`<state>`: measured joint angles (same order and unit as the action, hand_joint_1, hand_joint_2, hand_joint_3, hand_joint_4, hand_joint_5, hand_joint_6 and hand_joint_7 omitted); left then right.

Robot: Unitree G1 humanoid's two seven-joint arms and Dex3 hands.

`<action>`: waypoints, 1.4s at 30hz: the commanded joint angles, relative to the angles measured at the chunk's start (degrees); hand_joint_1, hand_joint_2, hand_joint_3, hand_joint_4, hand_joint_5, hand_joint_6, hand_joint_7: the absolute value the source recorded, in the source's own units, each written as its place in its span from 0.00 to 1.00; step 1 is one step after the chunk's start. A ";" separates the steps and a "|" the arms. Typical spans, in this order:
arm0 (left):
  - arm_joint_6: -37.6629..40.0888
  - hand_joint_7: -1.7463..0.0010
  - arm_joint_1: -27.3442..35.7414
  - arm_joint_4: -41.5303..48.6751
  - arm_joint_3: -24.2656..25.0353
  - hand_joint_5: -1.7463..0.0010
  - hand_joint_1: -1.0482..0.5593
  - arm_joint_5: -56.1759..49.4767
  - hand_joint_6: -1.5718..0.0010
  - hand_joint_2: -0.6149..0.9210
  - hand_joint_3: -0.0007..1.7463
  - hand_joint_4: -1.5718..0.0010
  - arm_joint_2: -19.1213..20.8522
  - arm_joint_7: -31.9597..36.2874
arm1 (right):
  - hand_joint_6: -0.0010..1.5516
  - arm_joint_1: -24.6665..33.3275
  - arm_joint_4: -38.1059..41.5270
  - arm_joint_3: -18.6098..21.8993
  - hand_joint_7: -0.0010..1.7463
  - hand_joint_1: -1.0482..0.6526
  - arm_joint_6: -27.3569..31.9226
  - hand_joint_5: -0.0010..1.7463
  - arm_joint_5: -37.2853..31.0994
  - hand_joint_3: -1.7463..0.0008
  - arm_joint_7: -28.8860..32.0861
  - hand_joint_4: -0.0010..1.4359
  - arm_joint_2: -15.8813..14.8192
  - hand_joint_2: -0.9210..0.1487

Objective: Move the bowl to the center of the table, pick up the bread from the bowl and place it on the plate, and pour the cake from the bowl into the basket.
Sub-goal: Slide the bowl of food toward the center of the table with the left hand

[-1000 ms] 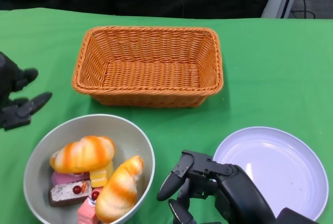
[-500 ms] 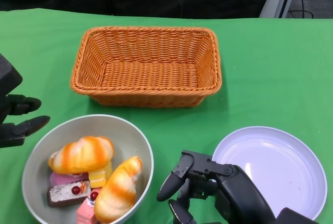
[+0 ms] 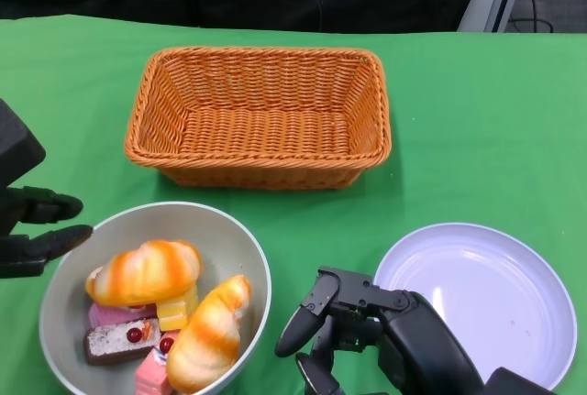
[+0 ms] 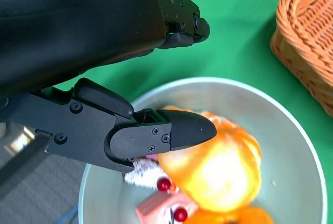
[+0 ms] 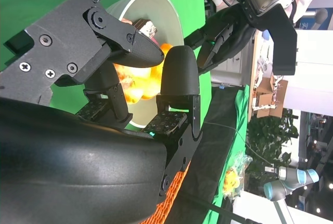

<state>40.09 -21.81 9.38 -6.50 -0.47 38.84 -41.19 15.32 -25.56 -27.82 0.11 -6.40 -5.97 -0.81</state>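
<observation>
Here, largest thing first.

Table: the green cloth-covered table [image 3: 477, 120] carries everything; a dark backdrop runs behind its far edge.

Basket: the orange woven wicker basket [image 3: 260, 113] stands at the far middle with nothing in it, well apart from both hands.

Plate: the round white plate [image 3: 486, 299] lies bare at the near right, just beside the right hand.

Bowl: the pale grey round bowl [image 3: 229, 239] sits at the near left, off the table's middle. It holds two orange-striped bread rolls [image 3: 147, 269], and under them small cake pieces [image 3: 115, 340] in pink, yellow and brown, some topped with red berries.

Left hand: the black left hand [image 3: 32, 230] hovers at the bowl's left rim. Its fingers [image 4: 177, 130] are apart, with nothing between them; one reaches over the rim above the bread, another lies outside it. I cannot tell whether any finger touches the rim.

Right hand: the black right hand [image 3: 344, 322] hangs between bowl and plate, fingers nearly closed, holding nothing.

Step in hand: likely the first one, taking hold of the bowl to move it to the centre.

Next move: the left fingers should close on the rim, then slide the bowl rightward.

In the way: the right hand sits near the bowl's likely path; the basket's front wall limits how far forward the bowl can go.
</observation>
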 commanded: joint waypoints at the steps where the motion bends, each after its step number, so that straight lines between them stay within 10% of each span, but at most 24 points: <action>1: 2.04 1.00 1.23 -1.57 1.03 1.00 0.19 1.51 0.95 1.00 0.32 0.94 1.29 -1.50 | 0.46 0.11 -0.42 0.11 0.75 0.57 0.12 0.89 -0.05 0.32 0.14 0.60 -0.06 0.46; 42: 14.74 1.00 0.91 -6.78 5.20 0.99 0.23 13.72 0.99 1.00 0.31 0.94 -1.18 -2.39 | 0.45 0.22 -0.41 0.16 0.75 0.57 -0.33 0.89 -0.16 0.32 -0.10 0.60 0.15 0.45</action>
<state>53.92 -20.17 3.42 -2.18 12.37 37.85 -44.47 15.49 -25.74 -27.83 0.18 -7.20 -6.09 -0.72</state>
